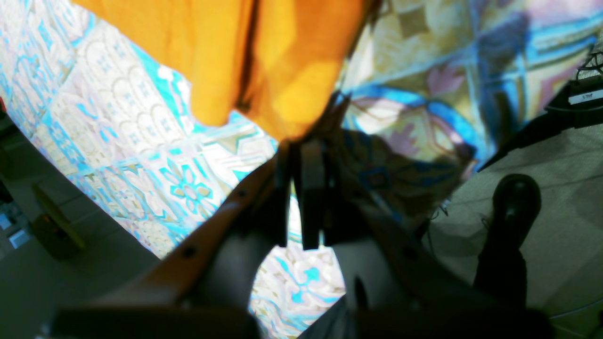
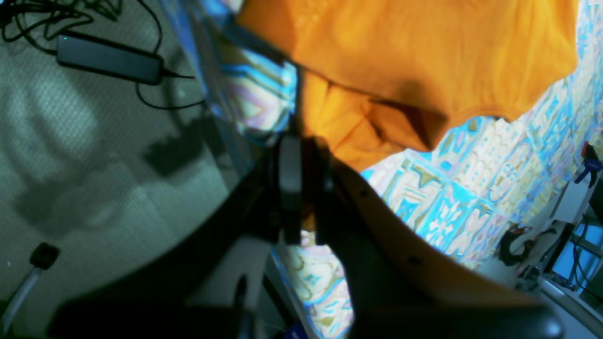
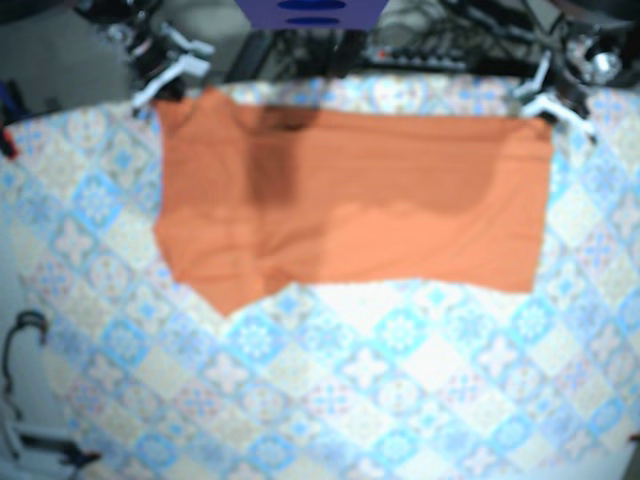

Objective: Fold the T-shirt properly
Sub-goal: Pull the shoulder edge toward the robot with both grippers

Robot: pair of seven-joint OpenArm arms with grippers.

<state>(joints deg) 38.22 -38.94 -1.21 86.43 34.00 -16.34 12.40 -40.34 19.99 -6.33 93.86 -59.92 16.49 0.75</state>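
The left end effector (image 1: 297, 150) is clamped on one far corner of the orange fabric T-shirt (image 3: 350, 200). The right end effector (image 2: 304, 146) is clamped on the other far corner. The T-shirt stretches between them as a wide band across the far half of the blue-and-cream tile-patterned surface (image 3: 400, 380).

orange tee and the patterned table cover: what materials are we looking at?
T-shirt: looks like soft matte knit, probably cotton jersey; it folds and creases softly. Table cover: seems printed tile-pattern fabric, matte; blur leaves the weave open.
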